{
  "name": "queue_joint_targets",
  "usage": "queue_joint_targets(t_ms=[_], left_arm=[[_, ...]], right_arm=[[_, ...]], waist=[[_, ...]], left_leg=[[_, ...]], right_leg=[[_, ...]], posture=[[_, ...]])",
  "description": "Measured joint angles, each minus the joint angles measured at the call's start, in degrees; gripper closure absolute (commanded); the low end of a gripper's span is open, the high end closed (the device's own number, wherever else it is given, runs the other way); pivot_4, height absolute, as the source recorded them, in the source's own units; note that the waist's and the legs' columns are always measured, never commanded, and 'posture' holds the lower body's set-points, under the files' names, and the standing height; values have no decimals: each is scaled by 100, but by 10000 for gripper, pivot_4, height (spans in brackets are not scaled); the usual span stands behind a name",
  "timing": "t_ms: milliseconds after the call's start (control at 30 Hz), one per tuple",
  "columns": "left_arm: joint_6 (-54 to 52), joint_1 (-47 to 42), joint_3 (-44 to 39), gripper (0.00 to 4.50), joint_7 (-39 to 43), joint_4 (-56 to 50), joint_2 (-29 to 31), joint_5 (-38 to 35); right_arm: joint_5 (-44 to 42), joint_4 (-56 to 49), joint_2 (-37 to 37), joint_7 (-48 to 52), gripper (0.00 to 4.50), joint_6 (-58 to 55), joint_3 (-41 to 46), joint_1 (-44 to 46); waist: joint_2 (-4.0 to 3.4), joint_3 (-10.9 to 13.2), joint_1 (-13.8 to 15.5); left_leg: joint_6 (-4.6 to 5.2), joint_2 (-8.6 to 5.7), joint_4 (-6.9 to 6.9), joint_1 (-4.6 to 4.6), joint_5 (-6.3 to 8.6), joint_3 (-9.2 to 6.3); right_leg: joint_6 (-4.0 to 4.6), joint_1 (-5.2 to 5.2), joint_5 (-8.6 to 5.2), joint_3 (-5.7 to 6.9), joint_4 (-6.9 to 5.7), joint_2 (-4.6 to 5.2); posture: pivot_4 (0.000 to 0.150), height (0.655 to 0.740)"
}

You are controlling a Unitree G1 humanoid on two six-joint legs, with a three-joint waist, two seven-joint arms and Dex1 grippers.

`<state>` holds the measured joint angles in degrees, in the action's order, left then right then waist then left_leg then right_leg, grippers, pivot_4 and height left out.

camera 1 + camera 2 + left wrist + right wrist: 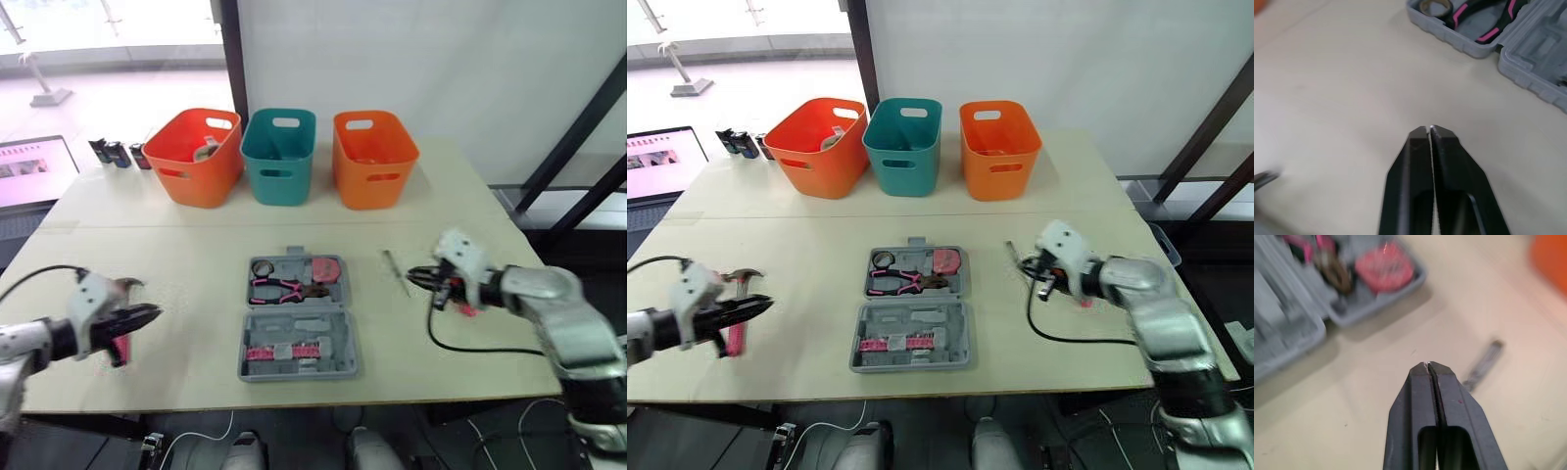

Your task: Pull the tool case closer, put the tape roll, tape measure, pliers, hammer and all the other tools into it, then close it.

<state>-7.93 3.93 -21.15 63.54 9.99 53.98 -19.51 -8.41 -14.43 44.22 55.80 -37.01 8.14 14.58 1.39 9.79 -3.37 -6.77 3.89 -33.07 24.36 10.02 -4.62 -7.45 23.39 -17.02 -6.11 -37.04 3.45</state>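
Pincers pressed together on both sides: left gripper [1429, 129] near the table's [196, 255] near-left corner, partly covering the pink-handled hammer [733, 338]; right gripper [1427, 364] near the right edge, just beside a thin grey tool [396, 271]. Between them the grey tool case [299, 352] lies open, holding pliers [279, 289], tape roll [263, 267] and tape measure [326, 268]. Left orange bin [196, 157], teal bin [279, 157] and right orange bin [374, 159] line the far edge, their contents unclear.

Left arm [29, 343]: grey forearm entering from the lower left, white wrist housing, held low and roughly level. Left gripper [152, 313]: two black tapered fingers [1415, 166] pressed together tip to tip, nothing between them, pointing toward the robot's right. Right arm [554, 304]: silver-grey forearm bent in from the lower right, white wrist housing. Right gripper [411, 277]: two black fingers [1454, 416] closed flush, empty, pointing toward the robot's left.
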Motion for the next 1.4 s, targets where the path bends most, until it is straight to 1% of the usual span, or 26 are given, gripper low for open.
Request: queue_joint_targets(t_ms=[67, 133, 167, 200, 300, 433, 667, 833, 900, 967, 1133, 1167, 1233, 1300, 1400], left_arm=[[83, 364, -483, 20805, 86, 535, 222, 0], [261, 569, -938, 10109, 128, 1098, 310, -24], [336, 653, -1088, 4920, 130, 1304, 334, -29], [436, 691, -1249, 440, 124, 1532, 335, -37], [622, 786, -1493, 440, 62, 1851, 334, -56], [801, 990, -1642, 440, -6, 2135, 314, -56], [955, 1093, -1621, 440, -135, 2061, 70, -55], [930, 993, -1465, 440, -157, 1735, -30, -73], [853, 955, -1319, 440, -151, 1421, -130, -103], [697, 914, -1134, 440, -155, 972, -288, -156], [126, 830, -579, 440, -212, -416, -610, -390], [-15, 821, -471, 440, -247, -671, -654, -442], [-280, 681, -60, 440, -287, -1434, -893, -599], [-448, 632, 224, 440, -327, -1926, -1021, -718], [-636, 624, 428, 440, -502, -2388, -1127, -739]], right_arm=[[-262, 138, 215, 174, 20432, 138, 776, -628], [-601, 253, 250, 407, 9932, 337, 1542, -1148], [-720, 270, 260, 486, 4521, 405, 1777, -1304], [-891, 290, 264, 577, 239, 509, 2066, -1503], [-1091, 305, 285, 655, 239, 673, 2404, -1882], [-1035, 374, 317, 542, 239, 921, 2415, -2276], [-1090, 338, 317, 346, 239, 996, 2326, -2353], [-1248, -73, 297, 77, 239, 760, 2251, -2364], [-1280, -450, 221, -224, 239, 514, 2176, -2357], [-1373, -868, -7, -690, 239, 77, 2053, -2239], [-1359, -1609, -509, -2025, 239, -1144, 1417, -1680], [-1282, -1696, -710, -2386, 239, -1430, 1237, -1462], [-1015, -1686, -1442, -3296, 239, -1966, 647, -811], [-842, -1611, -1910, -3833, 239, -2221, 214, -483], [-482, -977, -2262, -4427, 239, -2304, -193, -57]], waist=[[-3, 5, 1], [5, 10, 1], [6, 11, -2], [7, 12, -10], [17, 15, -47], [26, 20, -71], [32, 19, -51], [32, 20, -9], [34, 19, 2], [34, 18, 18], [36, 17, 39], [36, 17, 33], [33, 18, 29], [34, 17, 35], [33, 18, 59]], left_leg=[[0, -4, 1, 0, 0, 13], [0, -4, -1, -1, 0, 13], [0, -4, -2, -4, 1, 14], [-2, -4, -5, -6, 1, 15], [-15, -4, -9, -18, 9, 17], [-23, -3, -6, -31, 14, 37], [-9, -2, 8, -21, 6, 45], [-6, -2, 7, -10, 4, 45], [-6, -2, 7, -10, 4, 45], [-6, -1, 6, -9, 4, 45], [-4, 1, 2, -6, 2, 44], [-4, 2, 3, -6, 2, 43], [-3, 3, 0, -5, 0, 41], [-3, 3, 0, -3, 0, 39], [-2, 2, 0, 4, -1, 39]], right_leg=[[1, 3, 0, -1, 6, 12], [3, 4, 1, -1, 6, 12], [5, 3, 2, -1, 6, 13], [9, 3, 4, -1, 6, 15], [17, 9, 9, -1, 11, 20], [28, 7, 15, -1, 35, 34], [31, 3, 19, -2, 61, 35], [31, -4, 19, -2, 61, 34], [31, -6, 19, -2, 61, 33], [31, -9, 20, -2, 61, 32], [34, -9, 24, -3, 60, 27], [34, -8, 24, -3, 61, 25], [37, -8, 27, -4, 58, 21], [37, -7, 28, -4, 56, 19], [34, -5, 27, -4, 57, 19]], posture=[[1500, 7400], [1500, 7400], [1500, 7400], [1500, 7400], [1500, 7400], [1500, 7400], [1500, 7400], [1500, 7400], [1500, 7400], [1500, 7400], [1500, 7400], [1500, 7400], [1500, 7400], [1500, 7400], [1500, 7400]])
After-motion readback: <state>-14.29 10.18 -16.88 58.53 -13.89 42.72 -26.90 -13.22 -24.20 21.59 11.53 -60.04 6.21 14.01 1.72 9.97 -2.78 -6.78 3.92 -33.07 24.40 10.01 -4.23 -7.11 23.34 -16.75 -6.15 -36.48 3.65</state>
